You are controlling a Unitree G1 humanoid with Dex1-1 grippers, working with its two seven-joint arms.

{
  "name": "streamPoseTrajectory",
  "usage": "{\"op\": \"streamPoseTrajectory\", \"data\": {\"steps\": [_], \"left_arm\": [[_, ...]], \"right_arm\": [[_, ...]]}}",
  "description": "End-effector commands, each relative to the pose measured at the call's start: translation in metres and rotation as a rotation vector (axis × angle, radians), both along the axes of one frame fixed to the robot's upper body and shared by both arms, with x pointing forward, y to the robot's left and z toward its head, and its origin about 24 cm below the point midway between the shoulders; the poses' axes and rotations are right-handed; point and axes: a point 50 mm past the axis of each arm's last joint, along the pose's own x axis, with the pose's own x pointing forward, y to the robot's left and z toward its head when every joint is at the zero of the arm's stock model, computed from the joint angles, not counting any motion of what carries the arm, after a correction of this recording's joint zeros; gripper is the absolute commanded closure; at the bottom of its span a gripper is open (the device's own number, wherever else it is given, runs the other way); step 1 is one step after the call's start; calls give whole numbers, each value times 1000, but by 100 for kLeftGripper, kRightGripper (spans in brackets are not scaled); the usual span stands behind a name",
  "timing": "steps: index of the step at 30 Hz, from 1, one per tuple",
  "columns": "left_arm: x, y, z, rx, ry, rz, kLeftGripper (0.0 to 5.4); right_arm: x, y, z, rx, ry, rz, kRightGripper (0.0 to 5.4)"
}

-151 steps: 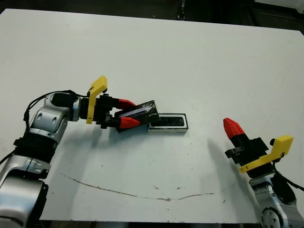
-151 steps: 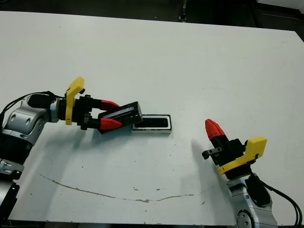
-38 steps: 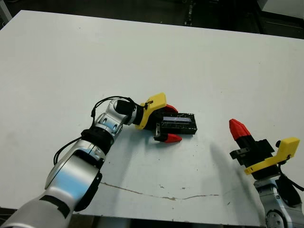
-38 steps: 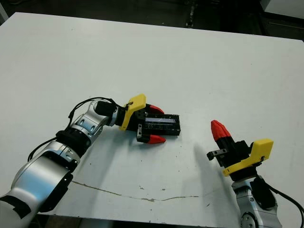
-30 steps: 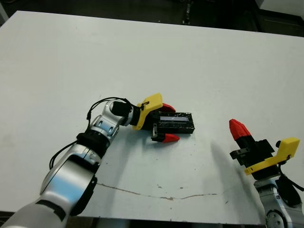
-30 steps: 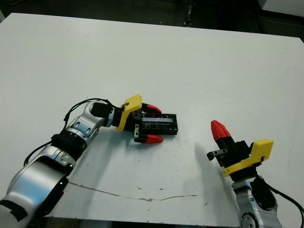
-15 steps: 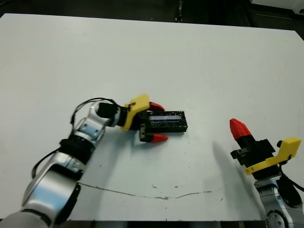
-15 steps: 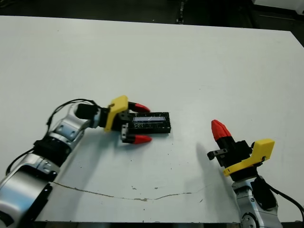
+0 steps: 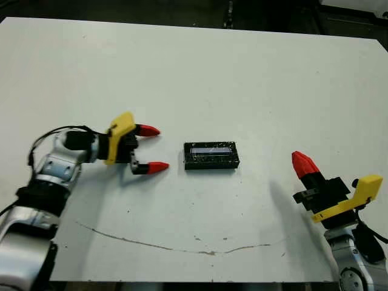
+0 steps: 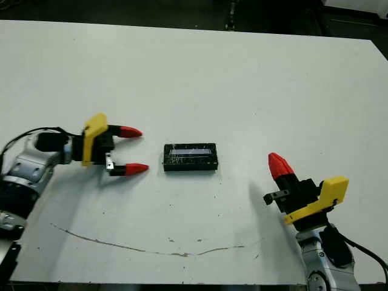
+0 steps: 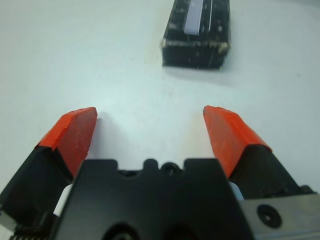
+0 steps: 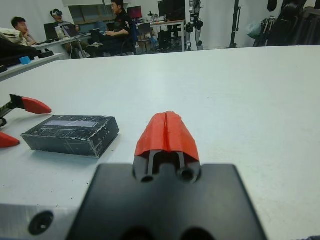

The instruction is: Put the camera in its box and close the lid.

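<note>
From the head you are looking at the lid sitting closed on the box mid-bench, left gripper gaping empty beside it; the left wrist is showing glossy, probably slippery, light, rigid edges; the right wrist is showing right gripper pinched shut, empty.

Bright, even overhead light — soft shadows, blurred wrist foregrounds.
</note>
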Motion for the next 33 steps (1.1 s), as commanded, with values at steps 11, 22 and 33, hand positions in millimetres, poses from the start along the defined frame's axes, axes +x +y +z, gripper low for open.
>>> {"op": "streamPoseTrajectory", "data": {"steps": [11,22,33], "left_arm": [[-3,6,50,-203,-49,64,86],[-31,-111,61,-613,-175,334,243],[-30,-160,36,-500,-8,433,413]], "right_arm": [[0,-3,-1,-12,0,-2,540],[-2,-4,-2,-20,3,-31,540],[-2,-3,-2,-15,1,-38,540]]}}
